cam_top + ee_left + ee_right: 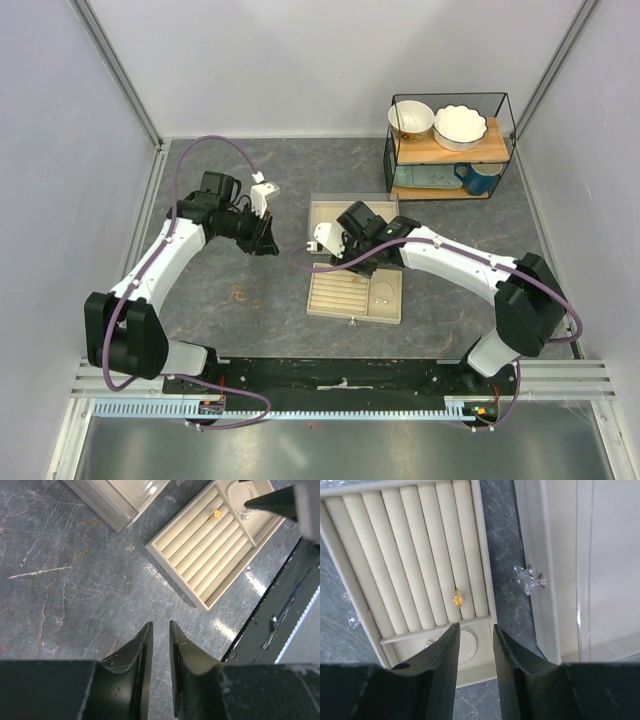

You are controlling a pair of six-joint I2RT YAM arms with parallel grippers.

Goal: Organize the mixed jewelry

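Observation:
A beige slotted tray [335,297] lies mid-table. A gold flower ring [457,599] sits in one of its slots, also seen as the ring [217,513] in the left wrist view. A thin silvery hoop [469,647] lies flat in the tray's end compartment, visible from above as the hoop [383,293]. My right gripper [476,627] hovers open over that end of the tray, with nothing between its fingers. A tiny gold-brown ring [240,293] lies on the bare table to the left of the tray. My left gripper [161,625] hangs over bare table with a narrow empty gap.
An open beige box [330,215] with a crystal knob [530,578] stands just behind the tray. A wire rack [450,150] at the back right holds two bowls and a blue mug [480,178]. Walls enclose the table on three sides.

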